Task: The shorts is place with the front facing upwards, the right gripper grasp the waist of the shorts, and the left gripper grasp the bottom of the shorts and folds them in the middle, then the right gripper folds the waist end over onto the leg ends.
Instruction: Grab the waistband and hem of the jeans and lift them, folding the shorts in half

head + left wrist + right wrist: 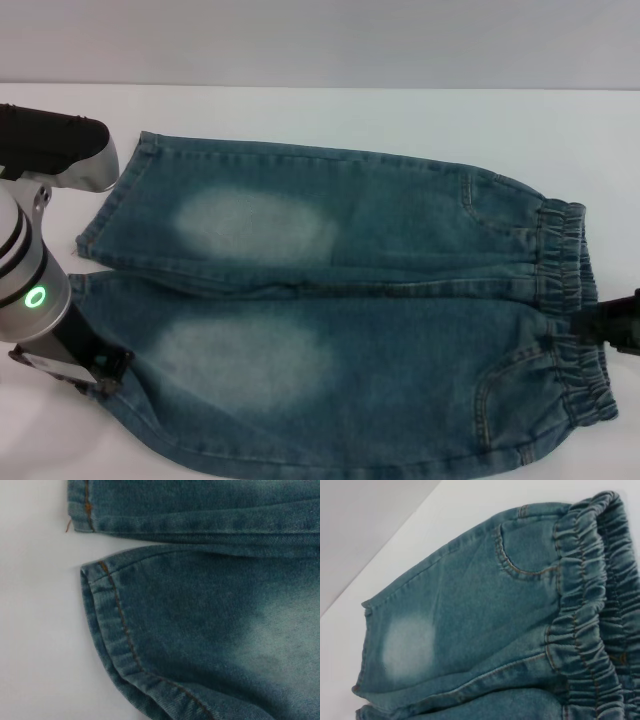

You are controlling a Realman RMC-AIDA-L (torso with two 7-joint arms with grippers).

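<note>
The blue-green denim shorts (350, 290) lie flat and front up, with a pale patch on each leg. The leg ends point to the robot's left, the far hem (108, 210) and the near hem (105, 395). The gathered waist (570, 290) is at the right. My left gripper (95, 365), under the arm with the green ring, sits at the near leg's hem. The left wrist view shows that stitched hem (107, 630) close up, without fingers. My right gripper (615, 328) is a dark tip at the waistband's middle. The right wrist view shows the puckered waistband (585, 605) and a pocket (520, 550).
The shorts rest on a white table (300, 115), whose back edge (320, 86) runs just behind them. A black-and-silver part of the left arm (55, 150) lies beside the far leg's hem. Grey ground (360, 520) shows past the table edge.
</note>
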